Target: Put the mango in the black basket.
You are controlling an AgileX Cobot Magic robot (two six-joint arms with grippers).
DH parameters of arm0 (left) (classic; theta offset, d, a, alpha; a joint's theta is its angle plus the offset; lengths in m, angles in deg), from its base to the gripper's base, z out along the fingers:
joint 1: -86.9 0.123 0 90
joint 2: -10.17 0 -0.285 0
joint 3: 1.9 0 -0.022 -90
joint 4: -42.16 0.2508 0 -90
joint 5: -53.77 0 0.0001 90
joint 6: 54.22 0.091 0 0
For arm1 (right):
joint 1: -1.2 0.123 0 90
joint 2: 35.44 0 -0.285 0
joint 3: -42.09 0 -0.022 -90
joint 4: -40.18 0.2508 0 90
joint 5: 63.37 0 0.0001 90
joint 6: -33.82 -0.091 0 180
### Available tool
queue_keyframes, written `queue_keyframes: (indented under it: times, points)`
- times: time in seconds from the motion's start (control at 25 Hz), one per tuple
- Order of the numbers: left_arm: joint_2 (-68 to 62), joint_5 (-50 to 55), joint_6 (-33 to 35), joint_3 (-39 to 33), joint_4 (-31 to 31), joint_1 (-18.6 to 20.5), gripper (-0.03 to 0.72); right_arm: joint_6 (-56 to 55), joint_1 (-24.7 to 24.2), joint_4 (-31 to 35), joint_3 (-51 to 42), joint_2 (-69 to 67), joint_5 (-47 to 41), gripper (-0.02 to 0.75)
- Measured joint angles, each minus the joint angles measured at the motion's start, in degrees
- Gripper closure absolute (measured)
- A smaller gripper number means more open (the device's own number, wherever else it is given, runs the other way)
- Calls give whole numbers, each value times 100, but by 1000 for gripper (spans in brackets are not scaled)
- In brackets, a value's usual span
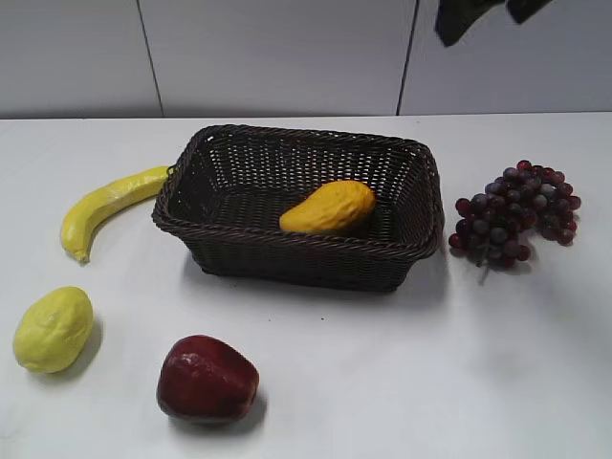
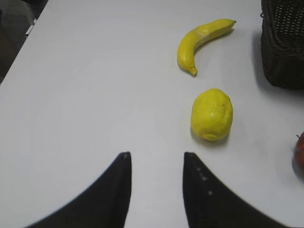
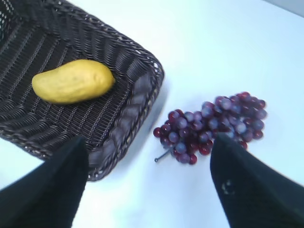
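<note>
The mango (image 1: 330,207) lies inside the black basket (image 1: 239,248) on the white table, toward the basket's right half; it also shows in the right wrist view (image 3: 73,81) on the basket's (image 3: 128,116) woven floor. My right gripper (image 3: 149,142) is open wide and empty, high above the basket's right end and the grapes; in the exterior view only its dark tips (image 1: 478,14) show at the top edge. My left gripper (image 2: 156,156) is open and empty above bare table, near the lemon; the basket's corner (image 2: 285,42) is at the far right there.
A banana (image 1: 105,206) lies left of the basket, a lemon (image 1: 54,329) front left, a dark red apple (image 1: 207,379) in front. A bunch of purple grapes (image 1: 516,210) lies right of the basket. A grey wall stands behind the table.
</note>
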Motion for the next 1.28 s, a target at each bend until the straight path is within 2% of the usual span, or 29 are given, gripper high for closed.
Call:
queue_keyframes:
  times: [0.24, 0.52, 0.76, 1.04, 1.28]
  points:
    - [0, 0, 0, 0, 0, 0, 416, -390, 0, -97, -1233, 1698, -17, 146]
    - [0, 0, 0, 0, 0, 0, 416, -500, 0, -97, -3714, 4262, -47, 146]
    - [0, 0, 0, 0, 0, 0, 416, -525, 0, -252, -5352, 6409, 318, 146]
    - [0, 0, 0, 0, 0, 0, 416, -487, 2, -274, -6573, 8083, 381, 147]
    - [0, 0, 0, 0, 0, 0, 416, -426, 2, -210, -7177, 8465, 533, 147]
